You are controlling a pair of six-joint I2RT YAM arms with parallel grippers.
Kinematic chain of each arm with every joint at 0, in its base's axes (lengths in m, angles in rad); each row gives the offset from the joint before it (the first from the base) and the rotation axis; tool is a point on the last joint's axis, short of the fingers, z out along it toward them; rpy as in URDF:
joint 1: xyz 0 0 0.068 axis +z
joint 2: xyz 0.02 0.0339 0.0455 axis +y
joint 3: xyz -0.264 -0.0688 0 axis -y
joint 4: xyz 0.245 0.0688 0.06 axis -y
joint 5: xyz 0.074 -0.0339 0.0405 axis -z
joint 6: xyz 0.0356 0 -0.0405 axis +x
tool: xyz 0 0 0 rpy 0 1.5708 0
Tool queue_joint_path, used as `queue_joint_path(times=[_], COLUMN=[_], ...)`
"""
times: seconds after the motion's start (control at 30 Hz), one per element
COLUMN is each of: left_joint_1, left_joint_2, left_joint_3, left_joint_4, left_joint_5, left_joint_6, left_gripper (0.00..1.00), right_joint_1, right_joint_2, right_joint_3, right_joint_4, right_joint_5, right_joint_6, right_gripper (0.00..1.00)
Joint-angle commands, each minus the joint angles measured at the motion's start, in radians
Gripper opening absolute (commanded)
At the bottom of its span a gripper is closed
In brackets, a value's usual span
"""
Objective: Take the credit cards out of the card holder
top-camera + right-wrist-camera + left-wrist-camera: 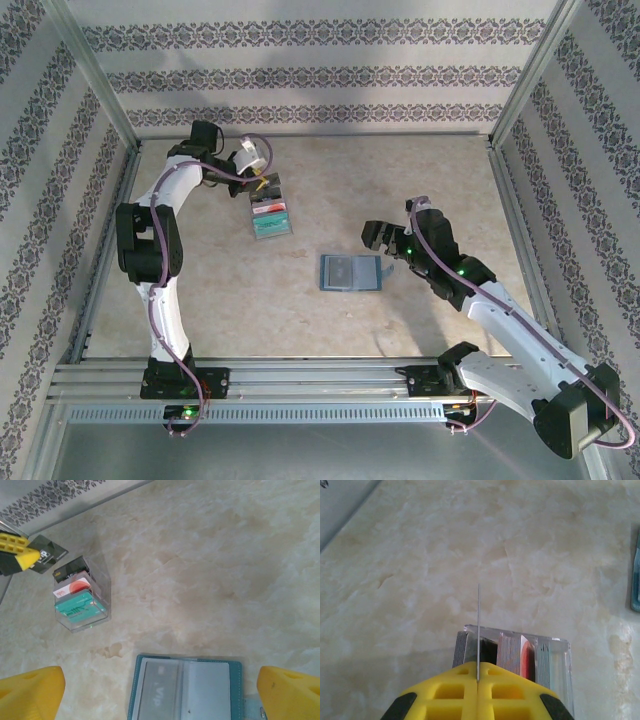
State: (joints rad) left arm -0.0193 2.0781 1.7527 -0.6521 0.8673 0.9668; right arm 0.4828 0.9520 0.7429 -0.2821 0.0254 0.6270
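Left tool [264, 185], at the far left of the tabletop [220, 300], was clamped shut on a dark grey card [47, 555]. The left wrist view showed that card edge-on, a thin line between the pressed-together yellow fingers. The card hung just above a clear box [103, 595] that stood on the tabletop. Inside the box three credit cards stood upright one behind another: a dark one [70, 570], a red-and-white one [74, 588] and a teal one [77, 607].

Further right, near the middle of the tabletop and well apart from the box, the card holder [207, 685] lay open and flat with its inner panels facing up. Its right panel looked empty. Its left panel seemed to carry a pale grey card with lettering [157, 685], though it could have been the pocket lining alone.

Right tool [387, 242] hovered just beside the holder's far right corner, jaws spread wide and gripping nothing.

By my reading the task was well along. Three cards sat in the box and a fourth was held over it, not yet released. What was left was to drop that card in and to draw out the one that may sit in the left panel.
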Motion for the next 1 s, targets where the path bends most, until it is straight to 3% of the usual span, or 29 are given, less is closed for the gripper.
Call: queue_joint_path(times=[0.0,0.9,0.97], left_joint_1=[0.015,0.018,0.017], left_joint_2=[0.021,0.115,0.112], left_joint_3=[0.029,0.020,0.019], left_joint_4=[-0.055,-0.011,-0.005], left_joint_5=[0.037,0.002,0.002], left_joint_6=[0.093,0.156,0.149], left_gripper=[0.00,0.00,0.13], right_joint_1=[0.013,0.012,0.012], right_joint_2=[-0.017,-0.007,-0.003], right_joint_3=[0.001,0.016,0.016], right_joint_4=[-0.015,-0.040,-0.036], right_joint_5=[0.042,0.072,0.064], right_joint_6=[0.014,0.010,0.007], right_gripper=[0.98,0.98,0.98])
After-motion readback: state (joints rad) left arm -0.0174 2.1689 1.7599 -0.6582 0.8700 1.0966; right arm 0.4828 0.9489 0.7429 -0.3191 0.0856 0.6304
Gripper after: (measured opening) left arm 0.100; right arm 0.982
